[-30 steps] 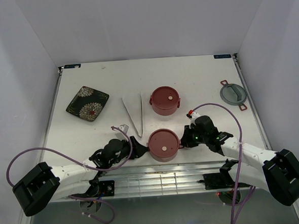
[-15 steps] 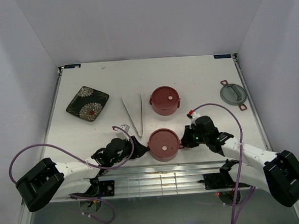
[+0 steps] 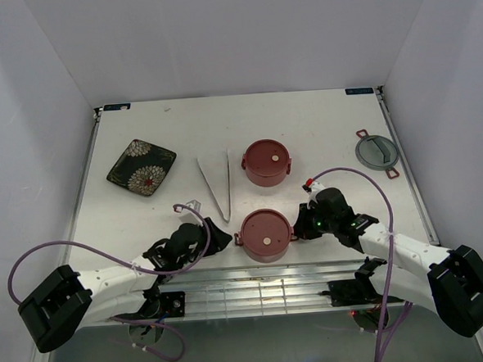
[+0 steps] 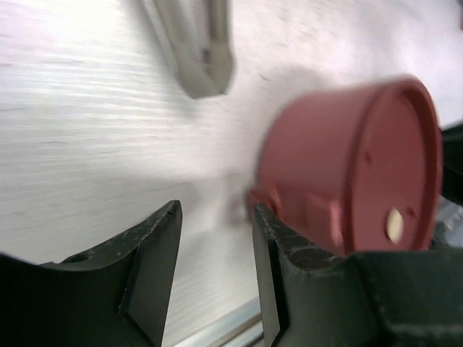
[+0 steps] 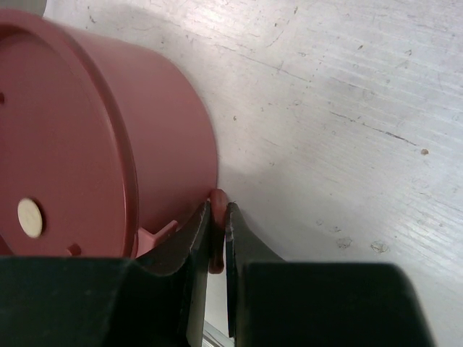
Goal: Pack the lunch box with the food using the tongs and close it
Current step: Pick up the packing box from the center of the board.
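The lunch box stands as two lidded dusty-red tiers, a far tier (image 3: 267, 163) and a near tier (image 3: 265, 235). My right gripper (image 3: 298, 227) is shut on the near tier's small right side handle (image 5: 217, 210), which is pinched between its fingertips (image 5: 200, 230). To the tier's left, my left gripper (image 3: 221, 235) is open, with only bare table between its fingers (image 4: 155, 246). Its right finger sits just beside the tier's left handle (image 4: 265, 201). The silver tongs (image 3: 217, 185) lie in a V behind it, their joined end (image 4: 205, 72) showing in the left wrist view. No food is in view.
A dark floral square plate (image 3: 141, 167) lies at the back left. A grey round lid with red clips (image 3: 376, 151) lies at the back right. The table's metal front edge (image 3: 264, 288) runs just in front of the near tier.
My left gripper has shifted slightly beside the near tier and its jaws have narrowed a little. The right gripper has kept its hold on the handle, and the tier has stayed put.
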Available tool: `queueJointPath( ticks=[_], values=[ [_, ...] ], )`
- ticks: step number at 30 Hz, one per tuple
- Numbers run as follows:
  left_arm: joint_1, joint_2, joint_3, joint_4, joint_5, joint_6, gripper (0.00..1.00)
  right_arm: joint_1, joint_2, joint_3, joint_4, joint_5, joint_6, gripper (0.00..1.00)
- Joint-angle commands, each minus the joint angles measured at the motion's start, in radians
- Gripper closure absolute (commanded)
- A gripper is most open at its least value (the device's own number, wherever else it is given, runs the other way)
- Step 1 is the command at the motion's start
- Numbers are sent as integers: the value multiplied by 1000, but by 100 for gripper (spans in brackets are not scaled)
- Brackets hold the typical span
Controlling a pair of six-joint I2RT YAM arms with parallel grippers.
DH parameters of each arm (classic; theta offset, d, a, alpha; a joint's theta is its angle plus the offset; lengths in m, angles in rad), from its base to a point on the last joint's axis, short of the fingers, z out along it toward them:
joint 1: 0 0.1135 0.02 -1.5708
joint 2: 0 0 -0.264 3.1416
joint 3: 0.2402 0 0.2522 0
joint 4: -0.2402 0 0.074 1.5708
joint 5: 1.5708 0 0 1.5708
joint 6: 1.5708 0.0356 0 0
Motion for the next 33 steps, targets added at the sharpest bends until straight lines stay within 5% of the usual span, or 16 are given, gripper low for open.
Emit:
queueJointPath(
  ticks=[1,15,33],
  values=[
    [5,-40,44,-173,-150,-34,46,9,-13,12,-19,-46,-45,92],
    [5,-155,31,-78,59,52,46,10,4,15,-8,-50,-38,92],
    [5,-26,12,37,192,15,49,9,-19,-2,-5,-49,-22,92]
  ],
)
